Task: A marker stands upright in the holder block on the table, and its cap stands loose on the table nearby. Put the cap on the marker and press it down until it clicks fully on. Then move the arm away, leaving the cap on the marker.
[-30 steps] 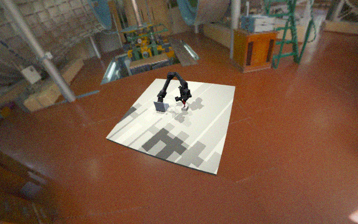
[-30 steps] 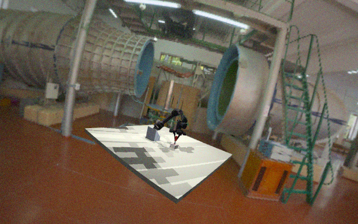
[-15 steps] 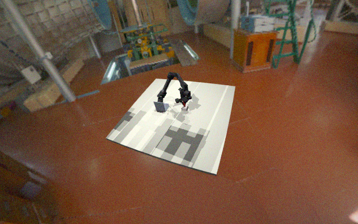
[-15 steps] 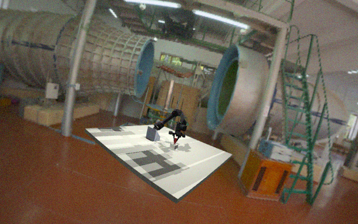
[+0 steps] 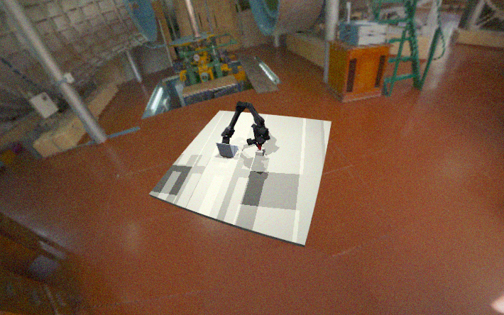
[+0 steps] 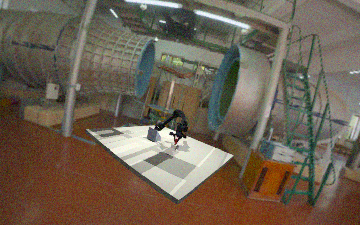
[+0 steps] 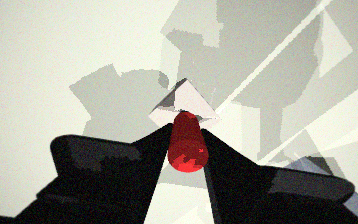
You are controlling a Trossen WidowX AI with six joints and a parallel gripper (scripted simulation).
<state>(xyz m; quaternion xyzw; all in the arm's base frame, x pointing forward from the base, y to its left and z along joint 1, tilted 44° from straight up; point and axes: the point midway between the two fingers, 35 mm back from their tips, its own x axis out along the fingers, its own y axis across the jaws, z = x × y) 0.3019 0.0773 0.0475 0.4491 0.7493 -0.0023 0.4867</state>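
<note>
The holder block (image 5: 260, 152) (image 6: 177, 147) (image 7: 190, 95) is small and pale and sits on the table. The red cap (image 5: 259, 147) (image 6: 176, 142) (image 7: 187, 147) is upright directly over the block, and its far end meets the block's top in the wrist view. No marker body shows between cap and block; the marker is hidden. My gripper (image 5: 259, 145) (image 6: 176, 140) (image 7: 186, 129) points down with a black finger close against each side of the cap, shut on it. Whether the cap is fully pressed down cannot be told.
A grey wedge-shaped block (image 5: 226, 150) (image 6: 153, 134) stands by the arm's base, left of the holder. The white table (image 5: 277, 220) (image 6: 173, 181) carries grey patches and shadows of the arm. Its edges drop to a red-brown floor.
</note>
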